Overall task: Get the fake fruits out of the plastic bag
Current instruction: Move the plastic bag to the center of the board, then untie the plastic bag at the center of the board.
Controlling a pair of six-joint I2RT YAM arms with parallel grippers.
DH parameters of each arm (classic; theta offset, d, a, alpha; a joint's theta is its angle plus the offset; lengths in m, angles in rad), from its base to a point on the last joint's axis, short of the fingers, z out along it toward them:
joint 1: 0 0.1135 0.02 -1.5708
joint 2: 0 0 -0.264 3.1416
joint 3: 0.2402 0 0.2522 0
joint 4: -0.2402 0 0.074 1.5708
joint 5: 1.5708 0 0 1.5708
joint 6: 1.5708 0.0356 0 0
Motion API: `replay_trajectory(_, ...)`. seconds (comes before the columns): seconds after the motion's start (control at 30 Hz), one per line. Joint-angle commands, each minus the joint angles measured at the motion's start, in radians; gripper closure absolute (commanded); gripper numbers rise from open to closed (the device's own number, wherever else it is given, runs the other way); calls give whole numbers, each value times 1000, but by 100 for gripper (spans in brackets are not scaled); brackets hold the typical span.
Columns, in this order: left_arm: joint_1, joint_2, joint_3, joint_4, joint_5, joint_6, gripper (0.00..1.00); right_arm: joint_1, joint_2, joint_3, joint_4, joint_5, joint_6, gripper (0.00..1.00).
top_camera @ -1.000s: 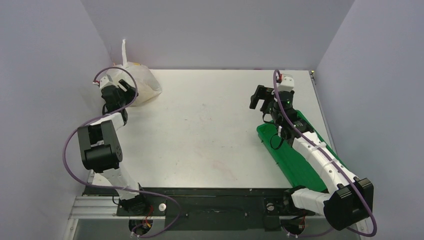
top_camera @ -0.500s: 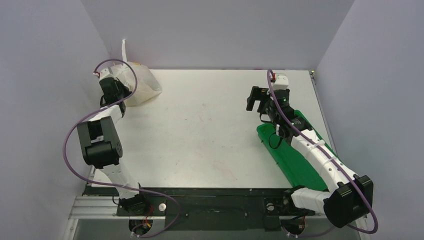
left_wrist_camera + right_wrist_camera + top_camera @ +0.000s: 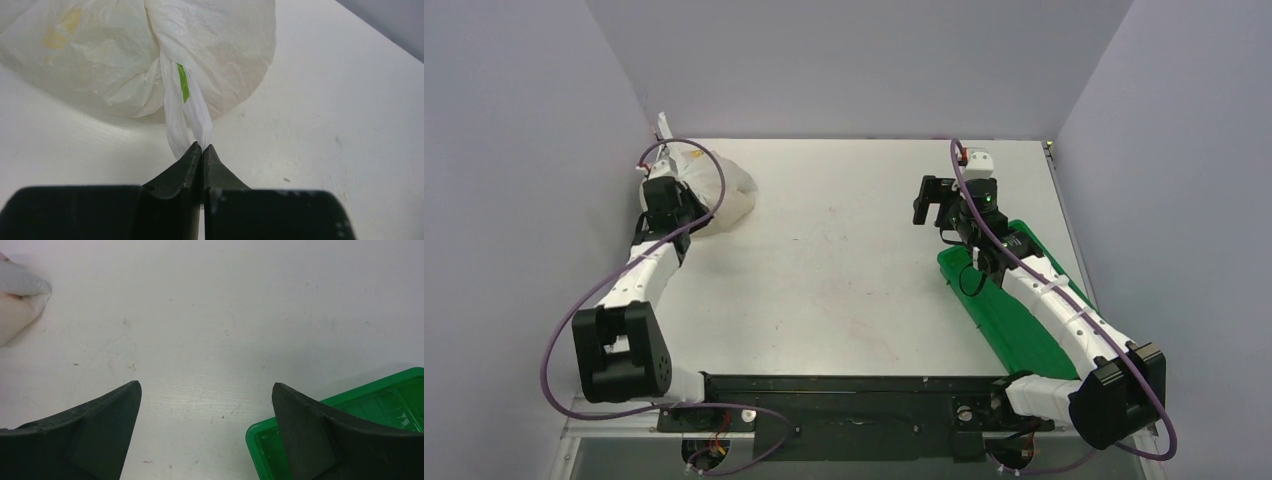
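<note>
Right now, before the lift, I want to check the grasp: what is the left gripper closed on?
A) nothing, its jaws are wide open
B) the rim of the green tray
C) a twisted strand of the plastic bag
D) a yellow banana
C: the left wrist view shows the left gripper with its jaws pressed together on a twisted white strand of the plastic bag.

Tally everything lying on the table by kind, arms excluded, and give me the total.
Plastic bag: 1
Green tray: 1
Fake fruits lying loose: 0 (any inside the bag cannot be counted)
Total: 2
</note>
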Motion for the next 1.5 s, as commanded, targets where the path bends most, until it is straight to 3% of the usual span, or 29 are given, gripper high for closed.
replay_trajectory(0.0, -40, -150, -96, -210, 47, -75, 100, 11, -17, 35, 19, 5, -17, 0)
replay_trajectory(0.43, -73, -758, -285, -593, 164, -291, 100, 35, -8, 22, 58, -70, -10, 0)
replay_trajectory(0.7, -74, -885, -242, -768, 219, -242, 99, 66, 6, 12, 78, -80, -15, 0)
replay_trajectory(0.93, -94, -883, -138, -873, 99, -154, 63, 144, 94, 35, 74, -104, -28, 0)
replay_trajectory(1.1, -92, -859, -114, -841, -41, -97, 55, 270, 167, 117, 9, -40, -64, 0)
replay_trajectory(1.13, -91, -846, -108, -829, -51, -90, 39, 299, 183, 136, -4, -34, -68, 0)
replay_trajectory(1.2, -86, -788, -98, -782, -54, -77, 18, 341, 209, 163, -16, -38, -60, 0)
replay_trajectory(1.27, -79, -722, -84, -737, -56, -54, 7, 375, 234, 186, -15, -56, -36, 0)
replay_trajectory(1.47, -13, -565, -66, -597, -55, 65, 3, 448, 325, 247, 64, -165, 113, 0)
